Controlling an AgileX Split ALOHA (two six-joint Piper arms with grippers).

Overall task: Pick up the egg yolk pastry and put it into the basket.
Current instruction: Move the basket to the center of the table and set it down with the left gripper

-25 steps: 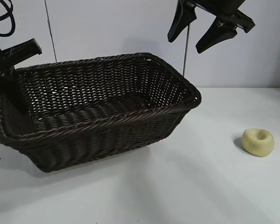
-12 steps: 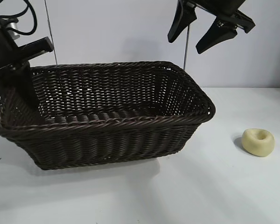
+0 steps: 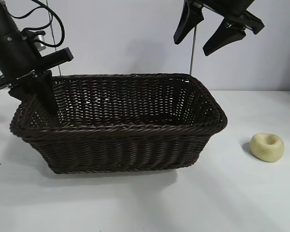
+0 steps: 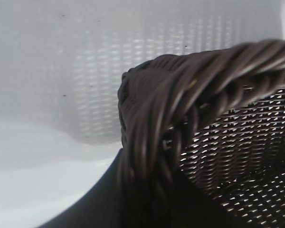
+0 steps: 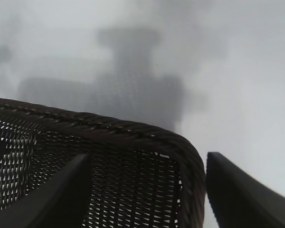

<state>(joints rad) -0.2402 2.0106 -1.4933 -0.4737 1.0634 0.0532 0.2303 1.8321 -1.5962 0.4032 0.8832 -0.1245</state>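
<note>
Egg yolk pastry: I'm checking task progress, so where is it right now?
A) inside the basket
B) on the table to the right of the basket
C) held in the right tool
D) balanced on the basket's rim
B: the egg yolk pastry lies on the white table, apart from the basket; the right tool hangs open and empty above.

Woven wicker basket (image 3: 121, 145) — smooth matt pastry (image 3: 267, 147).

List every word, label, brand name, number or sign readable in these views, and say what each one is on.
None: no readable text in any view.
The basket is plain dark wicker, without tag or label.
The egg yolk pastry has a smooth, unmarked surface.
The left gripper, the right gripper and the table show no lettering.
</note>
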